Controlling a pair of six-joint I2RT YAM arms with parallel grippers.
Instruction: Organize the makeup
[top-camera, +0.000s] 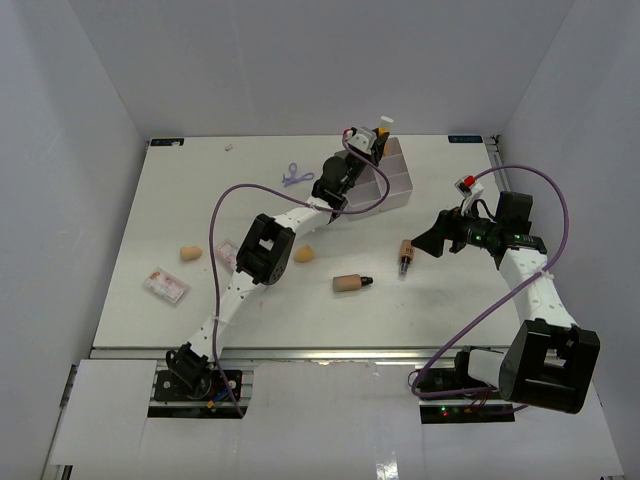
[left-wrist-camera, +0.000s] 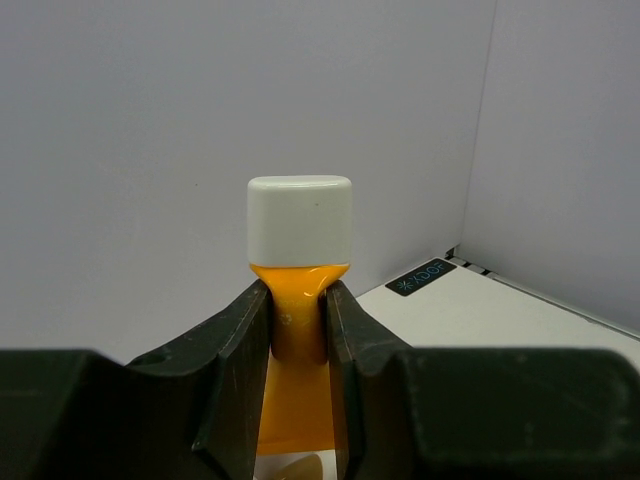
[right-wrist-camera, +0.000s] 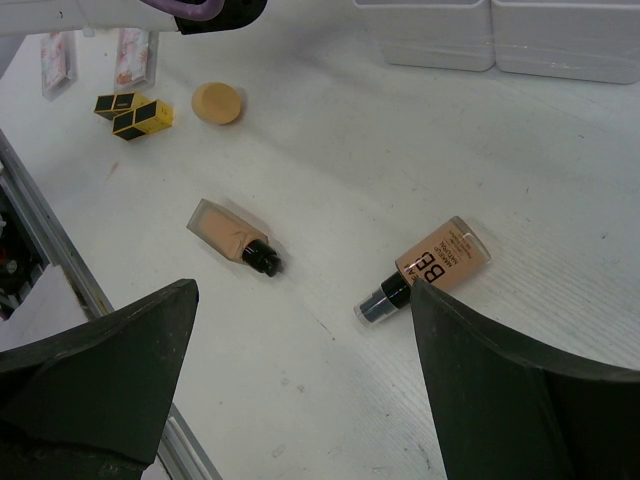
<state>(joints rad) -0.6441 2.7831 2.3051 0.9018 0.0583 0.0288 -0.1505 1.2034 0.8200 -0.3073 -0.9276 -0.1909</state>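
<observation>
**Holding the orange tube at the box**

We see the left jaws clamped on the orange white-capped tube (left-wrist-camera: 299, 240) at the upper-right corner of the white box (top-camera: 395, 188); we cannot tell what the box contains. The right jaws gape wide and empty over one beige bottle (right-wrist-camera: 235, 237) and a second beige bottle (right-wrist-camera: 432, 267), both lying mid-frame on the tabletop (top-camera: 190, 190).
</observation>
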